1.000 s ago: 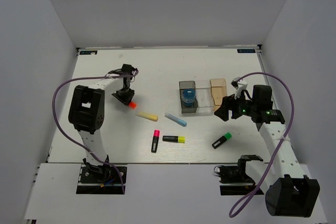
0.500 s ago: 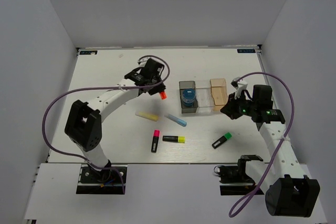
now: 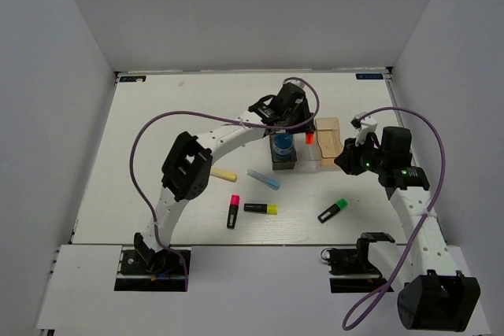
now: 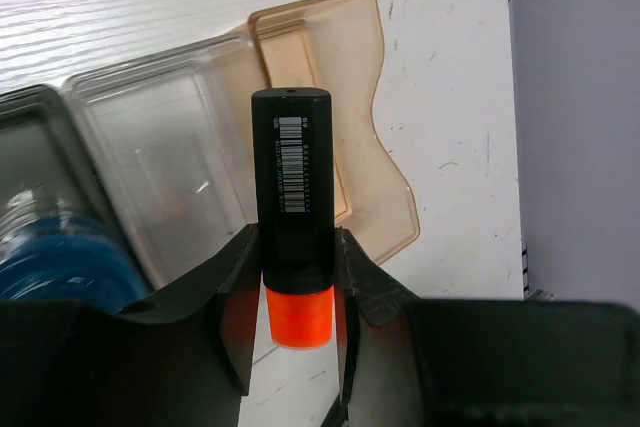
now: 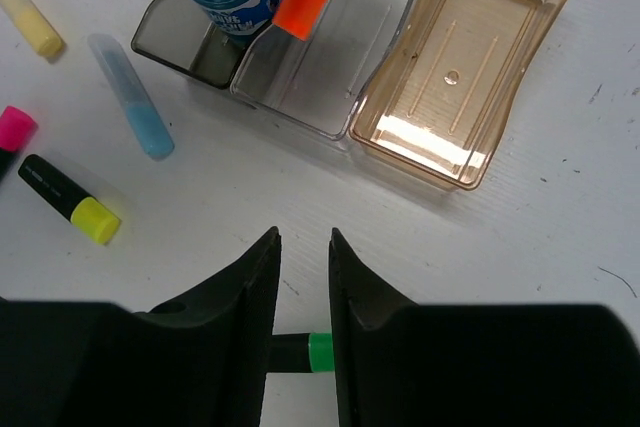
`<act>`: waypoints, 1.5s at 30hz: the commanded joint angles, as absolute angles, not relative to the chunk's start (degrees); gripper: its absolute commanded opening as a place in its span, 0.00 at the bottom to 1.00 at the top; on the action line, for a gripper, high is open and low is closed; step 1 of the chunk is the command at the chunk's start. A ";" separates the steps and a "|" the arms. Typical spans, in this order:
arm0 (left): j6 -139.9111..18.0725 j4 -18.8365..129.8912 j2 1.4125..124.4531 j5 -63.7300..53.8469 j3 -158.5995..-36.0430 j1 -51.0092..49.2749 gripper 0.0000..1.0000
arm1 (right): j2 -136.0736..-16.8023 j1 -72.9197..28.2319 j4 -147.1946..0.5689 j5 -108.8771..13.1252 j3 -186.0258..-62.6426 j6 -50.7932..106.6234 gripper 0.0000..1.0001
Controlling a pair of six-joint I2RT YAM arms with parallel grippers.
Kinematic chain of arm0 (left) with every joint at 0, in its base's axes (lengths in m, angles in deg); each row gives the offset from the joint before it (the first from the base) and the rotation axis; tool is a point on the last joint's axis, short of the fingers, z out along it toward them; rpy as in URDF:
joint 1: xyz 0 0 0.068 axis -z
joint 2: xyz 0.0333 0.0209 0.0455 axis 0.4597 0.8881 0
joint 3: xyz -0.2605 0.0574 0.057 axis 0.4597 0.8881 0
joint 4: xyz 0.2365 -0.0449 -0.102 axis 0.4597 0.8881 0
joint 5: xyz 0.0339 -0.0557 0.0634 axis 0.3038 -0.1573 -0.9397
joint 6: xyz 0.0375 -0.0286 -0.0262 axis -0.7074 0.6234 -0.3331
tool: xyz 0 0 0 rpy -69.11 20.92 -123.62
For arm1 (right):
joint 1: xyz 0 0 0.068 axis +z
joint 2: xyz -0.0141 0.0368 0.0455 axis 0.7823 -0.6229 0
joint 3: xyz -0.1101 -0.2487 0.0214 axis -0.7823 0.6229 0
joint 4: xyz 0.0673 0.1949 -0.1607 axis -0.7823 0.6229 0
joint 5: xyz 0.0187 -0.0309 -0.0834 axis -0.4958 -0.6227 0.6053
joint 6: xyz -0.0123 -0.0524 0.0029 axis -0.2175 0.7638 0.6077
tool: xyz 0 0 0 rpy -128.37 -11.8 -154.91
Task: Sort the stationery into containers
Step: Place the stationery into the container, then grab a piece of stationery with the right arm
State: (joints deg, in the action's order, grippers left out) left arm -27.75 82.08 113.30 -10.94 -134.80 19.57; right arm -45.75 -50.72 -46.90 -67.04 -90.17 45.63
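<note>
Between the fingers of the left gripper [image 4: 295, 267] you see the orange-capped highlighter [image 4: 292, 177] clamped at the cap end of its black barrel. The butt reaches past the fingertips, above the clear bin [image 4: 160, 147]. The tan bin [image 4: 380, 177] adjoins to the right of the fingers, and to their left the blue roll [image 4: 60, 267] sits in the dark grey bin [image 4: 30, 147]. The right gripper [image 5: 302, 242] has its fingers slightly parted and holds nothing. The green-capped highlighter [image 5: 318, 352] lies on the table [image 5: 560, 227] behind their tips.
</note>
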 commanded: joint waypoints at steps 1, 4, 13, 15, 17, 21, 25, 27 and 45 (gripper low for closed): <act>-28.82 81.10 115.13 -9.25 -139.67 19.92 0.02 | -44.93 -50.77 -48.60 -66.51 -90.71 45.19 0.30; -28.20 80.39 116.45 -8.98 -139.50 20.01 0.11 | -44.66 -50.77 -48.51 -66.60 -90.71 45.19 0.35; -28.73 81.54 117.34 -10.21 -140.02 20.00 0.57 | -44.31 -50.77 -48.25 -67.21 -90.80 45.71 0.77; -29.08 82.41 117.52 -10.30 -141.60 19.74 0.63 | -44.40 -50.85 -47.90 -67.57 -90.89 46.77 0.78; -29.61 82.85 117.34 -10.04 -143.53 19.83 0.68 | -44.49 -50.86 -47.72 -67.92 -90.71 47.82 0.81; -30.75 83.73 114.97 -8.90 -143.46 19.83 0.49 | -44.75 -50.77 -46.49 -70.55 -90.45 53.25 0.81; -38.98 87.67 104.90 -8.72 -138.63 20.79 0.06 | -45.54 -50.86 -37.74 -82.28 -89.57 71.16 0.61; -47.93 92.68 96.23 -10.99 -132.69 22.28 0.04 | -45.37 -50.85 -26.27 -89.96 -89.48 101.20 0.56; -60.64 101.67 53.89 -19.79 -75.87 32.31 0.80 | -68.39 -49.88 -2.26 -80.68 -87.64 167.53 0.65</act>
